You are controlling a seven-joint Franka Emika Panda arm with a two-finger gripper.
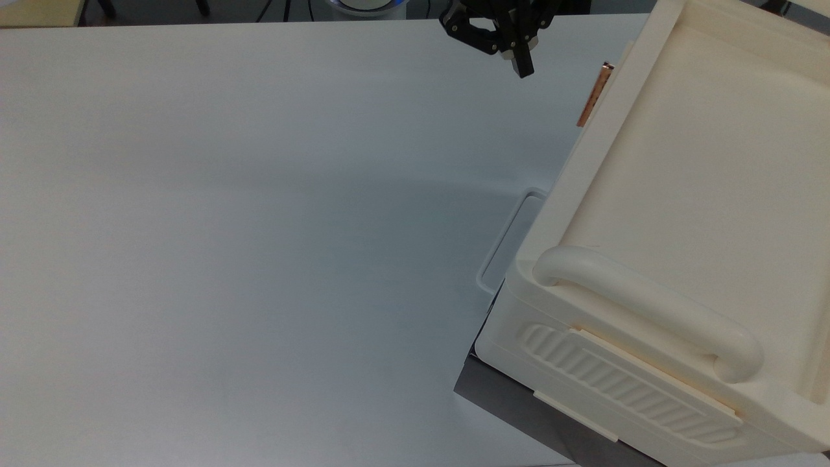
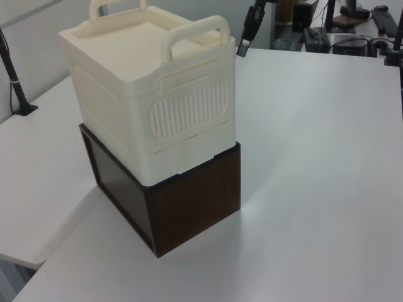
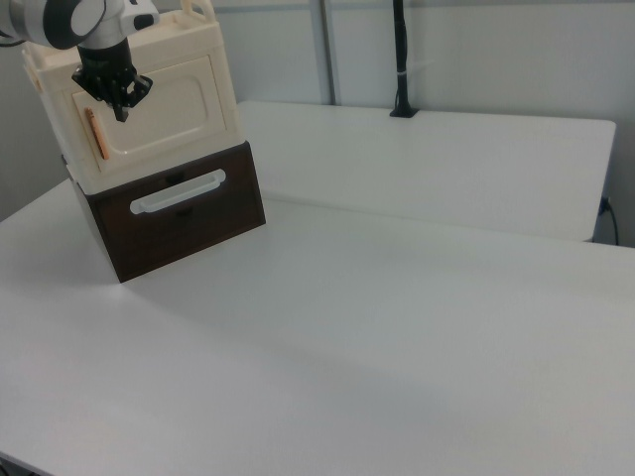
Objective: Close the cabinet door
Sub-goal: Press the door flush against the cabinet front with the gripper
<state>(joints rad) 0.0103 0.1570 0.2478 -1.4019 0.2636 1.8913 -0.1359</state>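
One cabinet door (image 3: 151, 107) slightly ajar on cabinet (image 2: 132, 94) | end effector (image 1: 522, 67) pressed together, empty | no legible writing

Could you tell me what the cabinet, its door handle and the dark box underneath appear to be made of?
The cabinet looks like moulded cream plastic with a smooth matt finish: rounded edges and ribbing formed in one piece. The small bar handle on its door has a copper-orange sheen, perhaps metal or coated plastic. The dark box beneath shows brown wood grain, probably veneer or laminate.
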